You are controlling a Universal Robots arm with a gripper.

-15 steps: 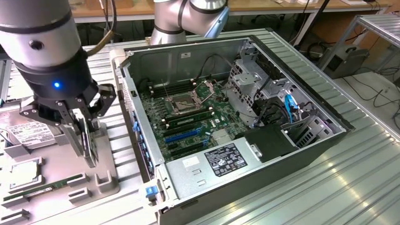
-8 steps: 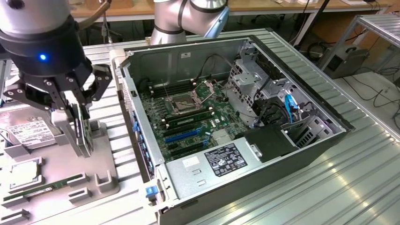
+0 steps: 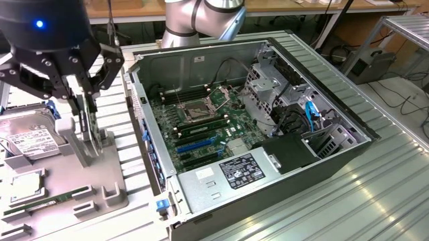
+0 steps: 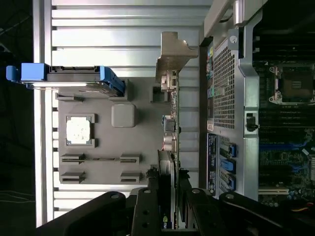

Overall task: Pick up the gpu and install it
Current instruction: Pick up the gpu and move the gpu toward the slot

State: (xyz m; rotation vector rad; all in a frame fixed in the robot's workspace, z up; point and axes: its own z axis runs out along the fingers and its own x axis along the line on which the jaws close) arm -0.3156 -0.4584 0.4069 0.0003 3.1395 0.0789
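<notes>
At the exterior view's left, the thin black-faced gpu card [image 3: 94,135] is hanging on edge clear of the parts tray, so the black gripper [image 3: 82,118] is clamped across its faces.

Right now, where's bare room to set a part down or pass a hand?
Free: ribbed table off the case on the exterior view's right. Narrow strip only between case and parts tray. Crowded: tray, with hard drive, gpu and gripper over it.
</notes>
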